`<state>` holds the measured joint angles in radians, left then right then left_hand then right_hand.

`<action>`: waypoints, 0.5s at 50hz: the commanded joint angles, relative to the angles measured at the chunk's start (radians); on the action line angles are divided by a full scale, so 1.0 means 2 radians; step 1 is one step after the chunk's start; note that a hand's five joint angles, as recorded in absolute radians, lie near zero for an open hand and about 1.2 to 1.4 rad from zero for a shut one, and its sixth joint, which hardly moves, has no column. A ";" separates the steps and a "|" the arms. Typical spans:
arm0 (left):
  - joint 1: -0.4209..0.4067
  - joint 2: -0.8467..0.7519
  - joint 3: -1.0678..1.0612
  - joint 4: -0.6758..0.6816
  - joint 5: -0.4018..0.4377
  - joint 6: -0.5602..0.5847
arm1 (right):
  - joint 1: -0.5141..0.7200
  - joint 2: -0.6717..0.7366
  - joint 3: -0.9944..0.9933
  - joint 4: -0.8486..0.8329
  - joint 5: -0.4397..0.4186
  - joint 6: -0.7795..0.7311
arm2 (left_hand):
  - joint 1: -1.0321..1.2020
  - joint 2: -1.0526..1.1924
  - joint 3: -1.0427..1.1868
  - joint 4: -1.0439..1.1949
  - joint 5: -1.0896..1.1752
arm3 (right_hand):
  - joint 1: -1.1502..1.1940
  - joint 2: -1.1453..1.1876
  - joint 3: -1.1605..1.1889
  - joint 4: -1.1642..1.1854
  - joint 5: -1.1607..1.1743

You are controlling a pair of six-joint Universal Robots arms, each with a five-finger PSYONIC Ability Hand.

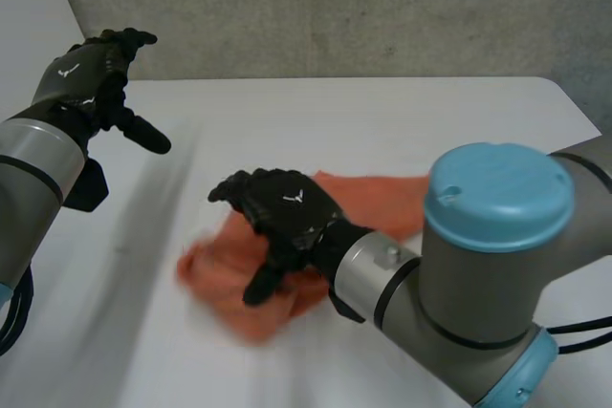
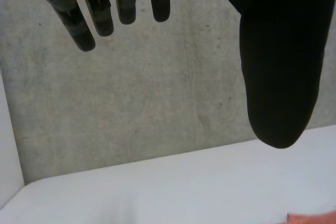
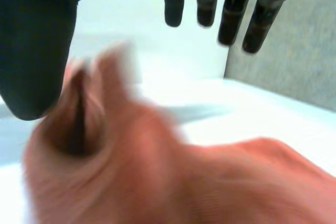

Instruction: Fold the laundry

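Observation:
An orange cloth (image 1: 382, 200) lies crumpled in the middle of the white table (image 1: 382, 112). My right hand (image 1: 287, 212) hovers over its left part, palm down, open with fingers spread. In the right wrist view the cloth (image 3: 210, 182) bunches up in a fold under the palm, close to the thumb (image 3: 37, 40), while the straight fingers (image 3: 231, 9) stand clear above it. My left hand (image 1: 86, 74) is raised at the far left, away from the cloth, open and holding nothing. In its wrist view the fingers (image 2: 94, 14) and thumb (image 2: 278, 51) hang straight, and a sliver of cloth (image 2: 315, 217) lies below the thumb.
A grey concrete wall (image 1: 335, 7) runs along the table's far edge. The table's right far corner (image 1: 559, 88) is rounded. My right arm's blue-capped joint (image 1: 497, 198) rises at the near right, over part of the cloth.

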<state>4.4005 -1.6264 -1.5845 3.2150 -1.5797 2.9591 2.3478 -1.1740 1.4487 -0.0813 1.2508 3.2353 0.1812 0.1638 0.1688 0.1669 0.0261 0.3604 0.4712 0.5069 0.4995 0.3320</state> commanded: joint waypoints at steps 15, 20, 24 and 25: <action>-0.082 -0.041 -0.015 -0.100 -0.038 -0.004 | -0.186 0.029 -0.036 0.068 0.085 -0.124 | 0.000 0.009 0.006 0.007 -0.010 | -0.093 -0.148 -0.166 -0.162 -0.166; -0.086 -0.044 -0.047 -0.121 -0.091 -0.005 | -0.186 0.040 -0.026 0.069 0.082 -0.190 | -0.001 0.007 0.005 0.006 -0.011 | -0.093 -0.148 -0.166 -0.162 -0.166; -0.080 -0.041 -0.080 -0.124 -0.111 -0.005 | -0.187 0.058 -0.027 0.069 0.057 -0.249 | -0.003 0.006 0.003 0.004 -0.013 | -0.093 -0.148 -0.166 -0.162 -0.166; -0.080 -0.041 -0.080 -0.124 -0.111 -0.005 | -0.187 0.059 -0.027 0.069 0.056 -0.249 | -0.003 0.006 0.003 0.004 -0.013 | -0.093 -0.148 -0.166 -0.162 -0.166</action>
<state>4.2274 -1.7144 -1.6559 2.9832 -1.7235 2.9491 1.9690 -1.1030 1.3900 0.0561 1.4177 2.9025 0.1812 0.1639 0.1688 0.1669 0.0261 0.2035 0.2156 0.2131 0.2296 0.0677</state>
